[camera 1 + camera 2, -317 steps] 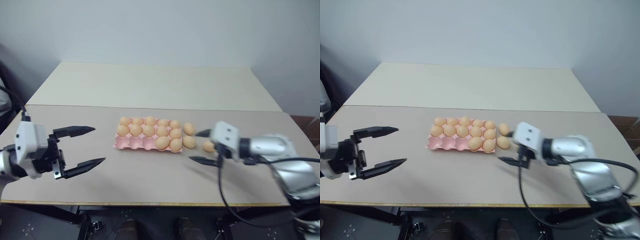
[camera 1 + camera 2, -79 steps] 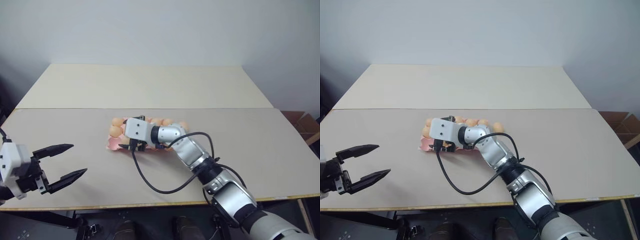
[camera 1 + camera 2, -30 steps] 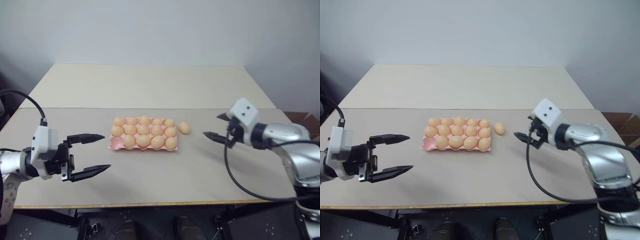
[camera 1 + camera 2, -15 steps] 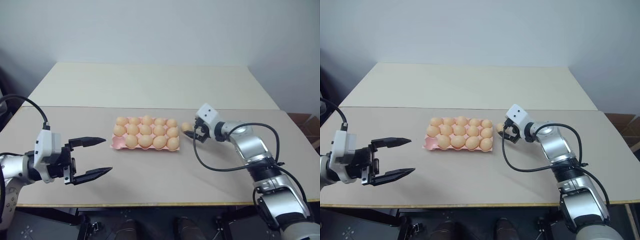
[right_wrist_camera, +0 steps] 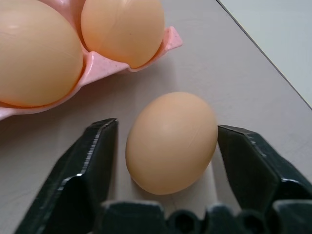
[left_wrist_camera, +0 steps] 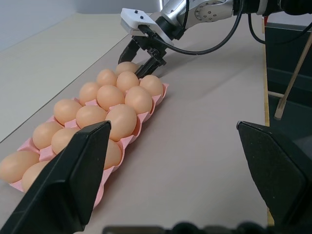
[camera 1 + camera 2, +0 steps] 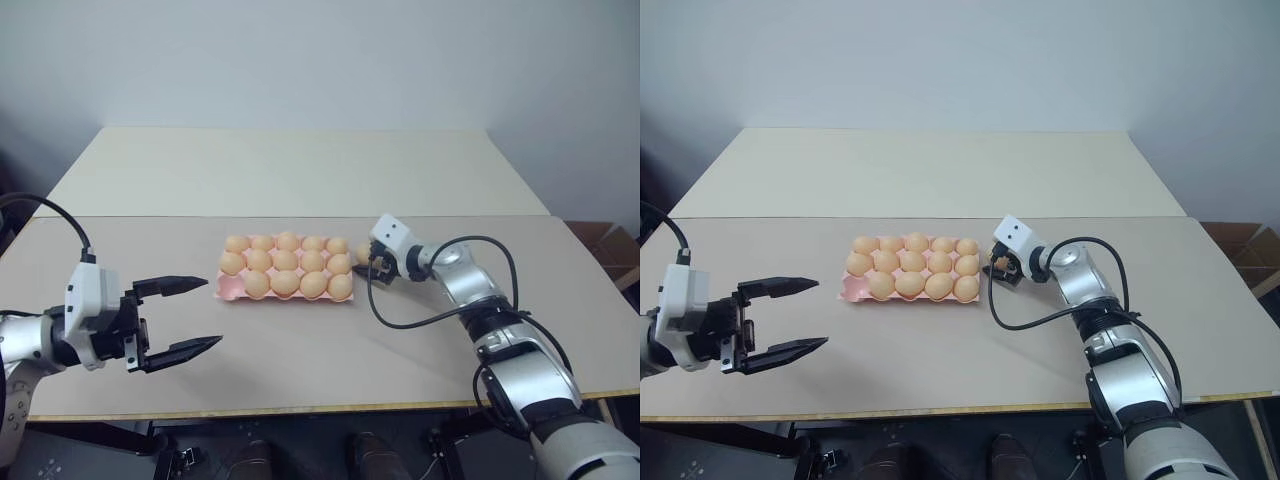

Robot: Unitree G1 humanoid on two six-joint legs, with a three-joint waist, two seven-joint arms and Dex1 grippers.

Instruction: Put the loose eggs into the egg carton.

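One loose egg (image 5: 171,142) sits between right tool (image 5: 168,146) fingers.

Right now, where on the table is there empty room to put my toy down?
The front strip between the left gripper and right arm is bare, and the back tabletop too. It is crowded where the right gripper straddles the loose egg beside the egg carton.

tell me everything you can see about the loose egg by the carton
The loose egg is smooth, matte, light orange-brown and unbroken. It lies on the grey table just off the pink carton, beyond the end near the right arm, apart from it. The right gripper has a black finger on each side, with slim gaps still showing, so no grip is confirmed.
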